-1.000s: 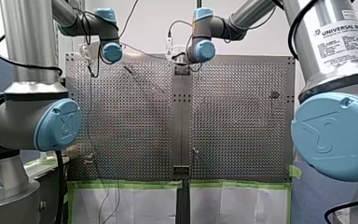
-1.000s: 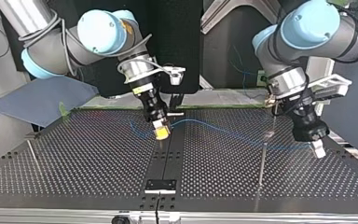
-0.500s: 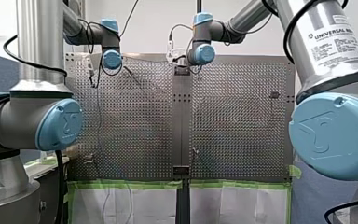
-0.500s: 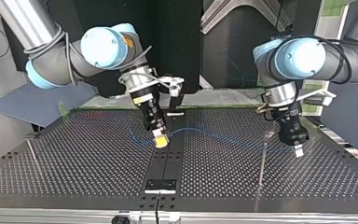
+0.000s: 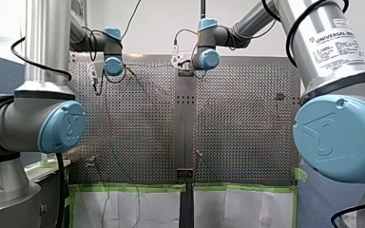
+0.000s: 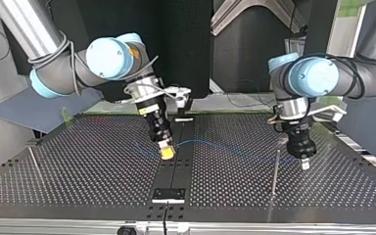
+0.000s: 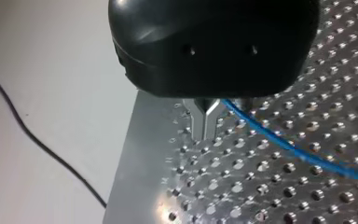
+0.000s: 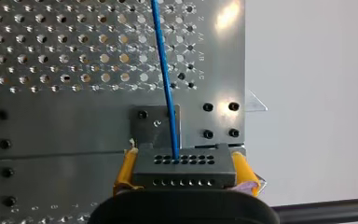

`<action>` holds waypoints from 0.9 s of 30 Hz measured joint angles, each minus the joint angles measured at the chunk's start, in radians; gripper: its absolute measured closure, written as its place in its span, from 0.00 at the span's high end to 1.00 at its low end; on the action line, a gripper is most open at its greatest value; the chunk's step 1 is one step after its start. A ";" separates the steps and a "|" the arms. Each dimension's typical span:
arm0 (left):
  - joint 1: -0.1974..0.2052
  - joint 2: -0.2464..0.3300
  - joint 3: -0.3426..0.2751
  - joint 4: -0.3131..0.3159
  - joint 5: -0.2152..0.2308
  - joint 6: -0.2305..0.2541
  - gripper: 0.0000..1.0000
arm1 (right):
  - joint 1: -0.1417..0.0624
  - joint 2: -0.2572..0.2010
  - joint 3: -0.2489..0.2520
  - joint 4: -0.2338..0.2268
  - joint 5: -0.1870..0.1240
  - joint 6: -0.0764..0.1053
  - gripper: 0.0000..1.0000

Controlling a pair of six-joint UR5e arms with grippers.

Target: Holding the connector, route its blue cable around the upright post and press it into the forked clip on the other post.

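Standing by the rig: my right gripper (image 6: 167,152) is tilted down over the dark middle strip (image 6: 178,172) of the perforated table (image 6: 78,171), at the side nearer the arms' bases in the top view. In its own wrist view the jaws are clamped on the connector (image 8: 184,167), a dark grey block with 2 rows of small holes, with a yellow pad (image 8: 127,169) pressed on each side. The blue cable (image 8: 164,70) comes out of the connector's face and runs straight ahead over the holes.

In the top view the cable goes off in a loose wave toward the view's right and ends at my left gripper (image 6: 304,161), which points down low over the table. It's just beside the top of a thin upright post (image 6: 274,171), on that post's right. I can't tell which side of the post the cable passes.

The left wrist view shows 2 metal fingers (image 7: 204,122) clenched together, the cable coming out right at them and trailing off across the table.

A 2nd thin post (image 6: 34,164) stands at the view's far left, well apart from the cable.
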 joint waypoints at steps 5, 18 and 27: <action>0.015 -0.025 0.018 -0.009 0.023 -0.016 0.00 | -0.007 0.002 -0.001 -0.013 -0.010 0.000 0.00; 0.033 -0.085 0.068 -0.004 0.062 -0.073 0.00 | -0.022 0.059 -0.049 -0.021 -0.028 0.000 0.00; 0.035 -0.145 0.102 -0.025 0.083 -0.072 0.00 | -0.023 0.120 -0.099 -0.016 -0.033 0.001 0.00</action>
